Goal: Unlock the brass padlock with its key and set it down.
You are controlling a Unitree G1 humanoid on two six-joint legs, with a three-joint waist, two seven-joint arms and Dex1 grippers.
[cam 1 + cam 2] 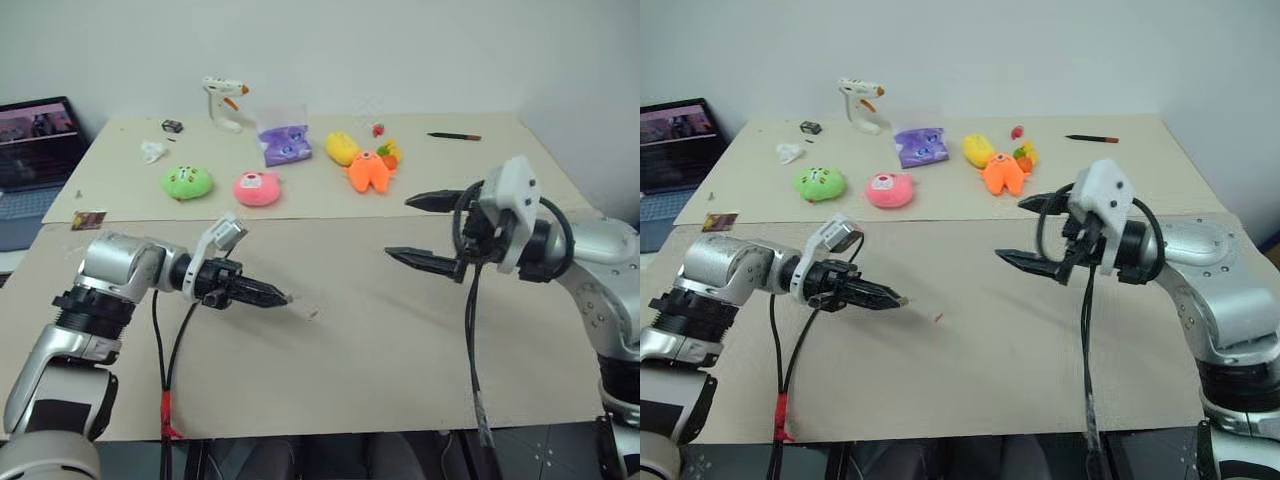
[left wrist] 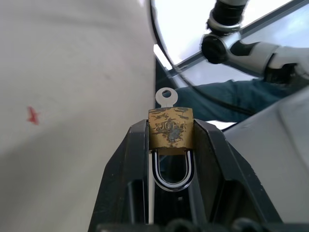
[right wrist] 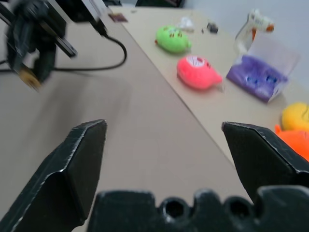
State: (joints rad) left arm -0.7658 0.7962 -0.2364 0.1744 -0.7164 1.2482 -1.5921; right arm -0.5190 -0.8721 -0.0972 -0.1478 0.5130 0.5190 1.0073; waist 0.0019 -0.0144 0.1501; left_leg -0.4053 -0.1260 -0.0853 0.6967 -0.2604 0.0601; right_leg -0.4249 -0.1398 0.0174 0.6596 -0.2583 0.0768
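Left gripper, at lower left of the head view above the tabletop, clamps the brass padlock; what looks like the key protrudes from its body. Right gripper, at centre right, gapes wide, holding nothing.

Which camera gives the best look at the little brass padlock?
The left wrist view: the brass padlock sits clamped between the left gripper's fingers, shackle and key clear. The right wrist view shows a blurred gold speck; in the head views it's barely visible at the fingertips.
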